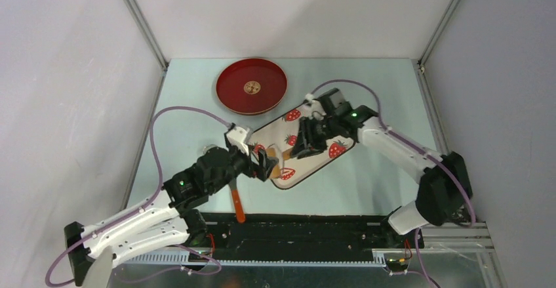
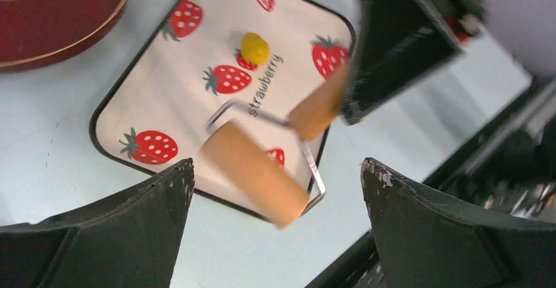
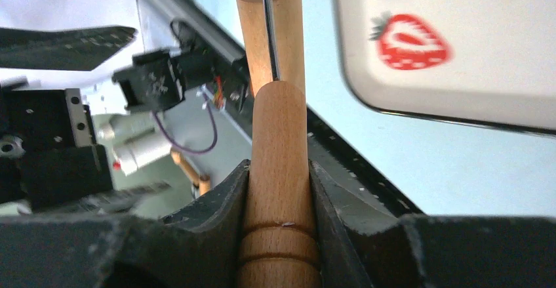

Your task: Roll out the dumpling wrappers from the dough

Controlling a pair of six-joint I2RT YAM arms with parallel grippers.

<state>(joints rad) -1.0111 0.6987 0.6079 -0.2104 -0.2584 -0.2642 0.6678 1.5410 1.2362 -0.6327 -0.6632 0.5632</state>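
— Where is the dough found?
— 1 yellow lump is seen near the middle of the strawberry mat.
— And the grippers?
— The left gripper is spread wide and empty; the rolling pin is clamped at its handle by the right gripper.

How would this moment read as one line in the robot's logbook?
left gripper: open, empty | right gripper: shut on roller | dough: unrolled lump on strawberry mat

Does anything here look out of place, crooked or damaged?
Only small things. The strawberry mat lies diagonally on the table, not square to its edges, and an orange-handled tool lies off it near the front edge. Nothing looks spilled or damaged.
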